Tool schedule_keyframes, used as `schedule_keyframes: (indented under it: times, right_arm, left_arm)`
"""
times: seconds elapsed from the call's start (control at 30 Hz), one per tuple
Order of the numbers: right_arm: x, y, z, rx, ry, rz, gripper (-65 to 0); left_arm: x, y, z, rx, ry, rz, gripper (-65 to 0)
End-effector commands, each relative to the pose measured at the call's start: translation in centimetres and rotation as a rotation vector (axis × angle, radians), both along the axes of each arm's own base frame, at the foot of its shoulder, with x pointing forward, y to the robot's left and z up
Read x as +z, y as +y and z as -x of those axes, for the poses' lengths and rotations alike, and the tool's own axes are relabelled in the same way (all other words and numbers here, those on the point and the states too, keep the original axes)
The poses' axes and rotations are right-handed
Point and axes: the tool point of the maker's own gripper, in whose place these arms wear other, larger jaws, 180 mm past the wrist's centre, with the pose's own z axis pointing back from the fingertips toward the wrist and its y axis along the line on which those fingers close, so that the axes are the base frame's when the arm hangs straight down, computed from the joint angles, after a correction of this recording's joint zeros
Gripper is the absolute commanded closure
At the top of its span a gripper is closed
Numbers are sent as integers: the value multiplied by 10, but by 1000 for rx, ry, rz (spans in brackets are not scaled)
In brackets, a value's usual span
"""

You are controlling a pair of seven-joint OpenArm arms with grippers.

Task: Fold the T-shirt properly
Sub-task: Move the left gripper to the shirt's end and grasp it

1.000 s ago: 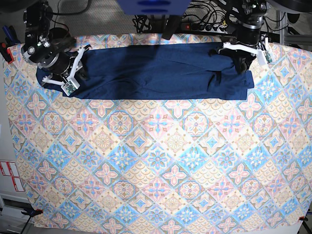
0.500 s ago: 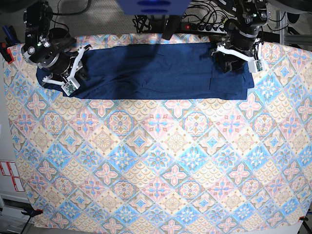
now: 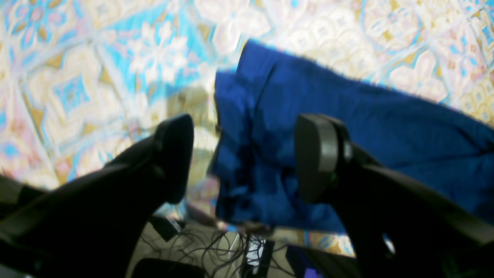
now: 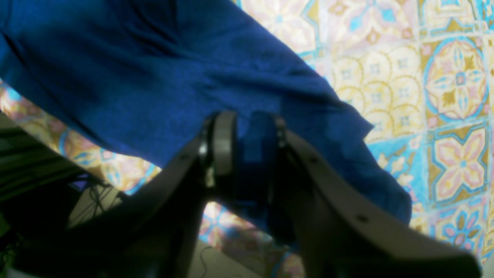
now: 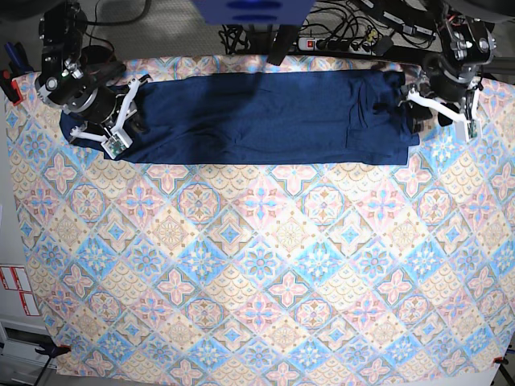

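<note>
The T-shirt (image 5: 257,117) lies as a long dark navy band across the far side of the patterned tablecloth (image 5: 265,273). My right gripper (image 5: 121,121) sits at the shirt's left end. In the right wrist view that gripper (image 4: 251,150) is slightly open above the T-shirt (image 4: 154,77), holding nothing. My left gripper (image 5: 430,117) hovers just past the shirt's right end. In the left wrist view it (image 3: 247,154) is open, with the T-shirt's edge (image 3: 347,127) lying loose on the cloth below and nothing pinched between its fingers (image 3: 175,154).
A power strip with cables (image 5: 338,40) runs behind the table's far edge. A red clamp (image 5: 8,84) sits at the left edge. A blue housing (image 5: 253,12) overhangs the top centre.
My left gripper opened, let go of the shirt's right end and moved right, off the garment. That end now lies flatter. The right arm has stayed put.
</note>
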Motion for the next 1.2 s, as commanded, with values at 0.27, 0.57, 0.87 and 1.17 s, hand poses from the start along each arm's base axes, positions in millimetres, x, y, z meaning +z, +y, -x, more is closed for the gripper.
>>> schedule_keyframes:
  times: [0.27, 0.57, 0.87, 1.17]
  right_arm:
    - [9, 0, -6, 12, -36, -2, -127]
    - [9, 0, -6, 12, -36, -2, -127]
    - [9, 0, -6, 12, -36, -2, -127]
    - [10, -1, -6, 10, -38, 0, -127]
  left_arm:
    - [-14, 18, -25, -127, 131, -34, -407]
    - [-37, 37, -13, -89, 208, -26, -407]
    - [-42, 35, -31, -90, 199, -4, -407]
    - [-84, 9, -24, -106, 292, 95, -404]
